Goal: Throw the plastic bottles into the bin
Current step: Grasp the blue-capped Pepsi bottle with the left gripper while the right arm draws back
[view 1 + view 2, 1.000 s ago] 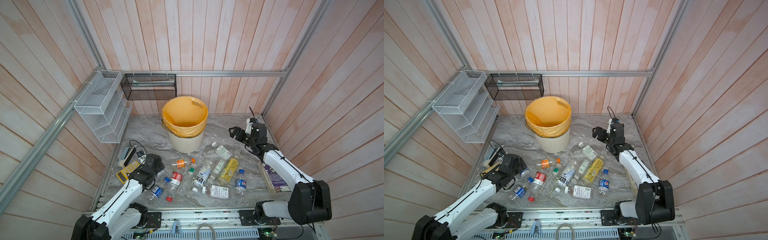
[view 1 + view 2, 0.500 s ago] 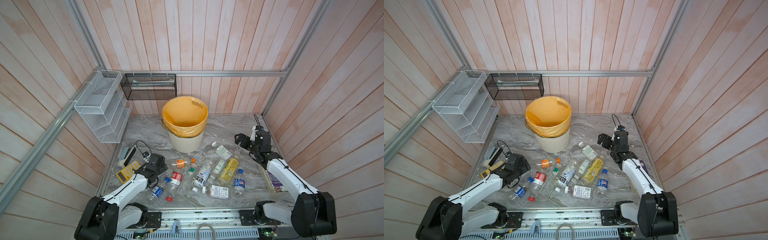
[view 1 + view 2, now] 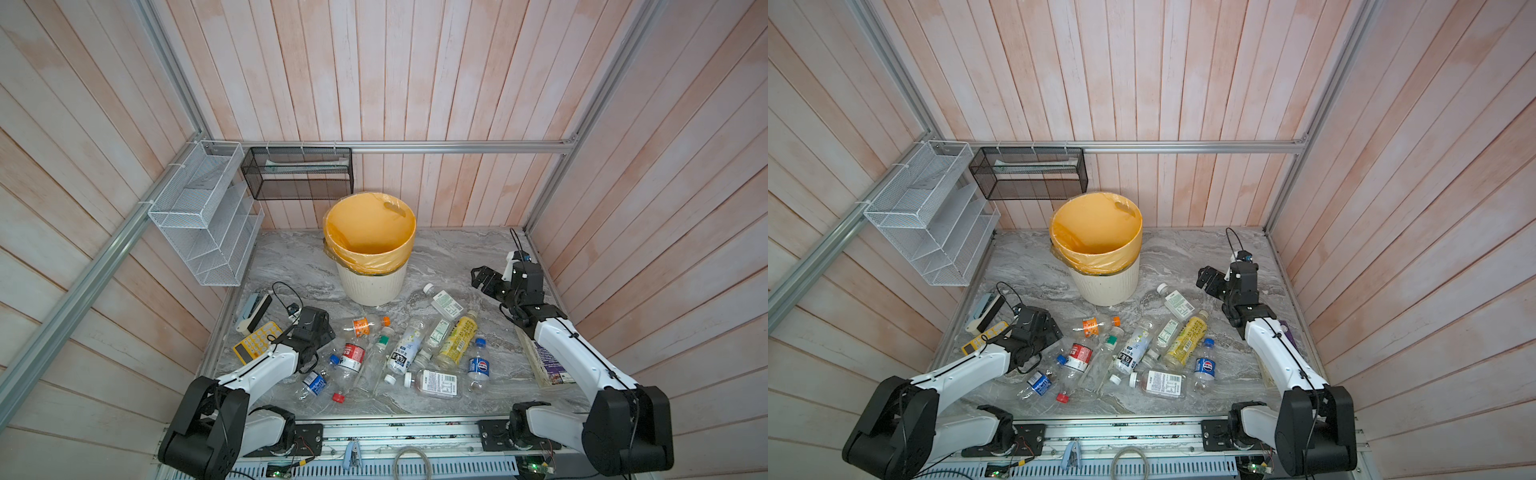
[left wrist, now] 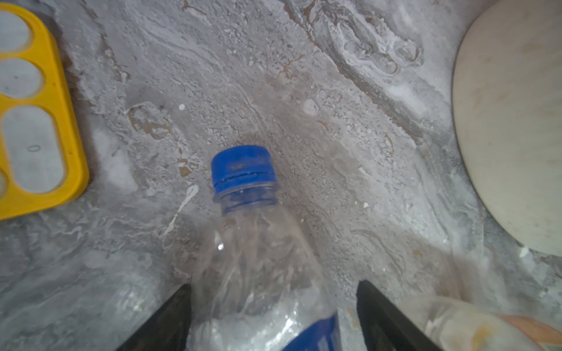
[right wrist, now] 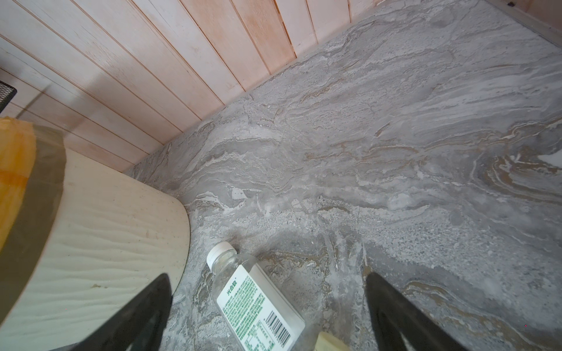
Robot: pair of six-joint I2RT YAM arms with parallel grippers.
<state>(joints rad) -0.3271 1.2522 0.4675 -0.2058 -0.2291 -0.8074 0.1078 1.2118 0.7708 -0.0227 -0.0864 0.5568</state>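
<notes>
Several plastic bottles lie scattered in front of the bin (image 3: 370,286), a cream ribbed bucket with a yellow-orange liner. My left gripper (image 4: 273,316) is open, low over a crumpled blue-capped bottle (image 4: 252,243) whose body lies between its jaws. One finger touches the bottle and the other stands clear. In both top views this gripper (image 3: 319,362) (image 3: 1045,363) hides part of that bottle (image 3: 314,381). My right gripper (image 3: 482,276) (image 5: 269,304) is open and empty above a white-capped bottle with a green-printed label (image 5: 258,307) (image 3: 446,302) right of the bin (image 5: 91,243).
A yellow calculator (image 3: 257,345) (image 4: 39,121) and a dark device lie left of my left gripper. A purple-covered book (image 3: 548,365) lies under the right arm. A white mesh rack (image 3: 203,224) and a black one (image 3: 297,174) hang on the walls.
My left gripper has come down and to the right onto the blue-capped bottle, its jaws narrowing. My right gripper has pulled back to the right, away from the bin, still wide open.
</notes>
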